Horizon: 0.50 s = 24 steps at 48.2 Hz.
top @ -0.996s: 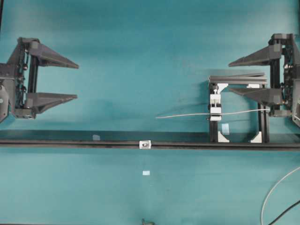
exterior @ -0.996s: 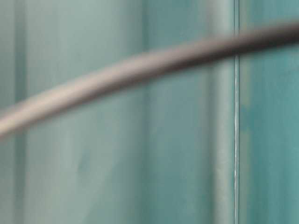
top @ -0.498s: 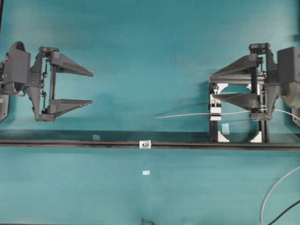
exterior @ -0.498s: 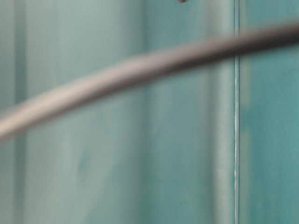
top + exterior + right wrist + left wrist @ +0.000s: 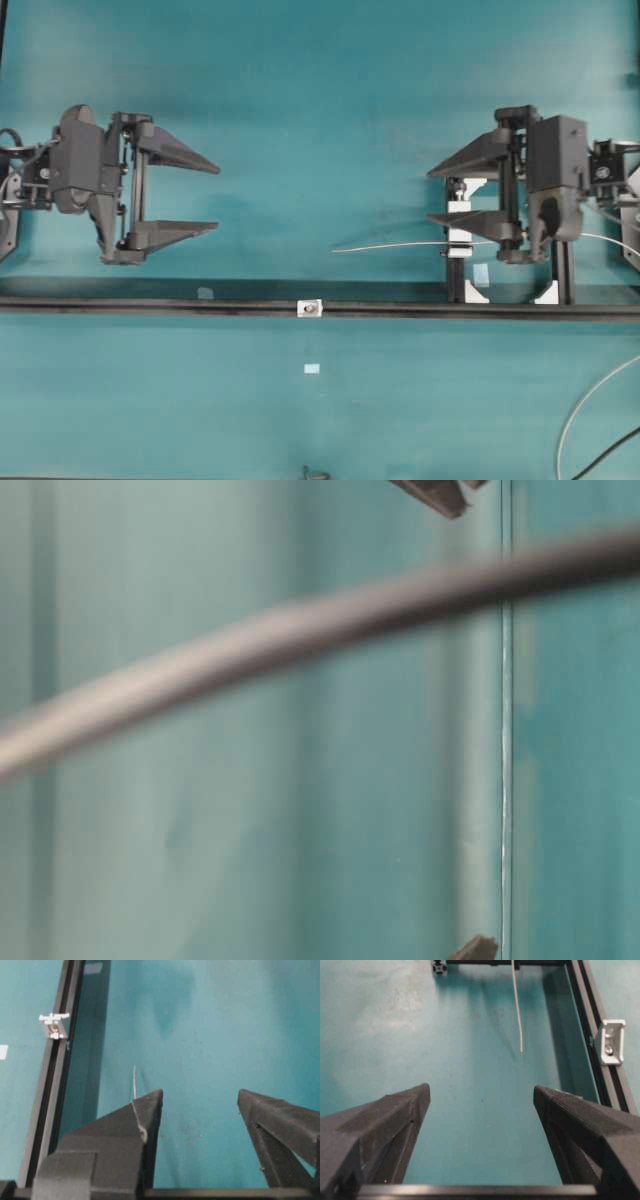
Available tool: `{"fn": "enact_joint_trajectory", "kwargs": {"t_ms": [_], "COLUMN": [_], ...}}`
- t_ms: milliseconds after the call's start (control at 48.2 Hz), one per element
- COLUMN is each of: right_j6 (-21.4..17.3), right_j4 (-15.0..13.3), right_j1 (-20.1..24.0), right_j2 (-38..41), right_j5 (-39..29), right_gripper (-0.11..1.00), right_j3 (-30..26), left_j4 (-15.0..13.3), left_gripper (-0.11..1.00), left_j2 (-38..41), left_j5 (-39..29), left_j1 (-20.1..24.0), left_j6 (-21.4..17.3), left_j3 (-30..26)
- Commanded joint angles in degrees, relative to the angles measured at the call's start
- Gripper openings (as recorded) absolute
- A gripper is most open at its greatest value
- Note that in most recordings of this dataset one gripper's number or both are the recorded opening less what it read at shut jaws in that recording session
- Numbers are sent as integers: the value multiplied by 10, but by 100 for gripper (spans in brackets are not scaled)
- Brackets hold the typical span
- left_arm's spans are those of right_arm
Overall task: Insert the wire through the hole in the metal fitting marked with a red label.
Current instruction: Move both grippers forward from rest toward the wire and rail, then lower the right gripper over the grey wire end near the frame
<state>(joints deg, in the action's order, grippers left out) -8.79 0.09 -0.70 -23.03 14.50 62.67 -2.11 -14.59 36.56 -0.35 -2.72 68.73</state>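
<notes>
Two grippers on my screen, both spread wide with nothing between the fingers. From overhead the left gripper (image 5: 212,196) sits over bare teal counter (image 5: 320,90) on the left side, tips pointing toward the middle, well apart from everything else. The right gripper (image 5: 432,196) is over on the right, hovering above the black frame (image 5: 560,270) where the white clamp block (image 5: 459,232) stands — its lower finger lies just about over the wire (image 5: 400,245), though I can't tell from this view whether it touches. The wire runs level from that clamp out to the left, slightly bowed, its free end hanging over open counter. Below it a long black rail (image 5: 150,305) crosses the whole picture, and the metal fitting (image 5: 310,308) sits on that rail near the middle, a bit left of and below the wire's tip; the hole (image 5: 312,310) is only a dark speck in its centre. My left wrist cam shows the wire coming down from the top edge with the fitting off to the right on the rail. Right wrist cam has the wire's thin end poking out just past the left-hand finger — beside it, not pinched. Table-level view is mostly a blurred dark cable (image 5: 320,620) across teal, useless really.
</notes>
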Motion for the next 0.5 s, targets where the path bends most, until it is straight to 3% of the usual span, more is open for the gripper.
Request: {"fn": "enact_joint_trajectory", "kwargs": {"t_ms": [0,477], "right_j6": [-2,-43], "right_j4": [0,0], "right_j1": [4,18], "right_j2": [11,83], "right_j5": [3,10], "right_gripper": [68,68], "right_j3": [-17,-35], "left_j4": [0,0], "left_gripper": [64,64], "left_j2": [10,27], "left_j5": [11,11], "left_j1": [-3,-4], "left_j6": [-1,-1], "left_j3": [-14,-15]}}
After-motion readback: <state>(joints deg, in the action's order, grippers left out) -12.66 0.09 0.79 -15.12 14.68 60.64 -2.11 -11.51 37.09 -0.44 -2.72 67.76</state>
